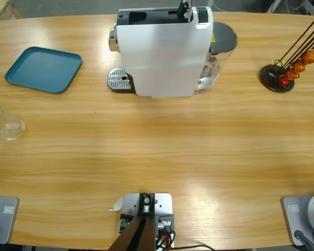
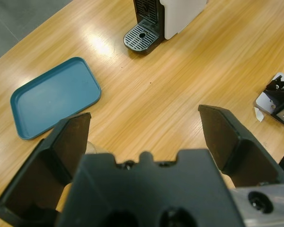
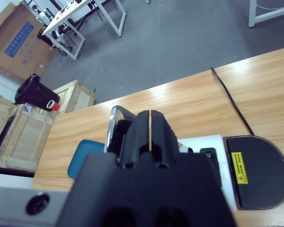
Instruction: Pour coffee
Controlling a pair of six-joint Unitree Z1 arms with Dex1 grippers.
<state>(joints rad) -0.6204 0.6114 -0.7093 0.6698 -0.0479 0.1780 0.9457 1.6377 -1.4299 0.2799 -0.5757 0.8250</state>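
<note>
The small clear drinking glass (image 1: 6, 127) stands upright on the long wooden table (image 1: 162, 157), near its left edge in the high view, well apart from the white box-shaped coffee machine (image 1: 162, 52) with its round perforated metal drip grate (image 1: 120, 80). No dark liquid shows in the glass from above; whether any coffee sits in it I cannot tell.

The left gripper (image 2: 144, 127) has its jaws spread wide. Just below the inner face of one jaw, a pale curved sliver shows that may be the rim of the glass; it is mostly hidden by the gripper's black body. Beyond the jaw tips lies the flat teal plastic tray with rounded corners (image 2: 54, 97), and farther ahead the drip grate and the machine's front.

The right gripper (image 3: 151, 125) has its jaws pressed together with only a thin seam between them and nothing held. Right behind their tips is a bright metal lever or handle (image 3: 114, 124) on top of the machine, with the dark lid bearing a yellow label (image 3: 255, 172) off to one side.

The glass is likely light, rigid, smooth-walled and breakable, so it could slip or tip. A hold across the mid-wall, jaws on opposite sides and squeezing gently, seems safest, keeping it level so liquid stays in.
</note>
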